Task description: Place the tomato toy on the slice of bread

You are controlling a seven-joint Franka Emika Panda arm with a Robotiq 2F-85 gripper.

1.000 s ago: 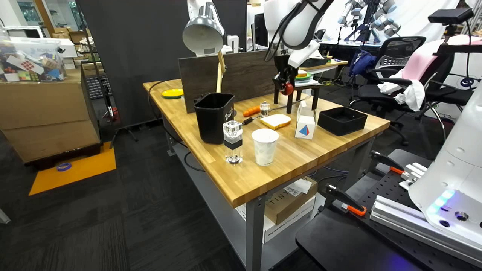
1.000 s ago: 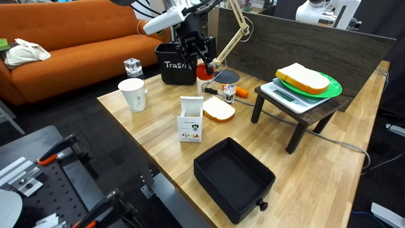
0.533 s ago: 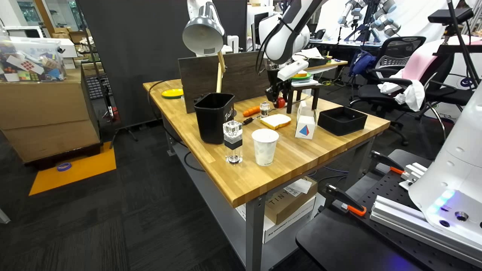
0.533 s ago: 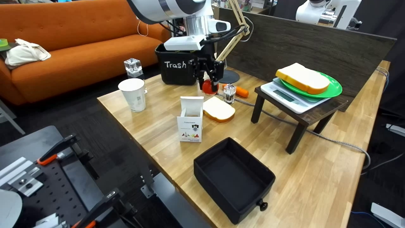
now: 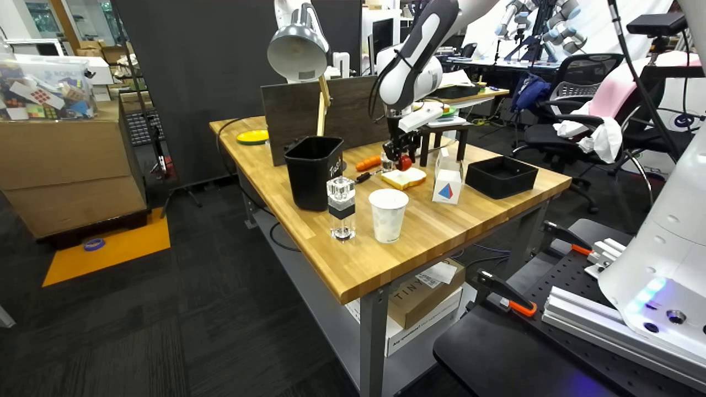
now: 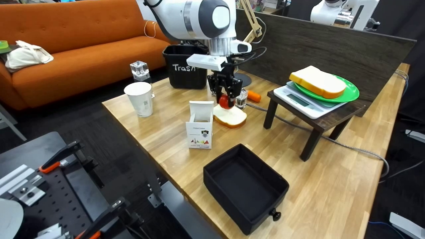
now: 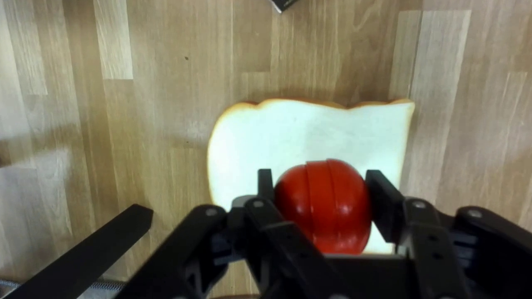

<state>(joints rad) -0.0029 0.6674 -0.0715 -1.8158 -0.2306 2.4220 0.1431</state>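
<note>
The red tomato toy is held between the two fingers of my gripper in the wrist view. It shows in both exterior views, with the gripper pointing down around it. The slice of bread lies flat on the table below, with a white top and tan crust. It also shows in both exterior views. The tomato hangs low over the bread's far part in an exterior view. I cannot tell whether they touch. The gripper and tomato hide part of the bread.
A clear shaker and an orange carrot stand close behind the bread. A white open box is beside it, a black tray nearer. A low stand bears a scale and a green plate with another bread slice.
My gripper has come down with the tomato still in it and moved over the bread on the table. The bread and the other objects have not moved.
</note>
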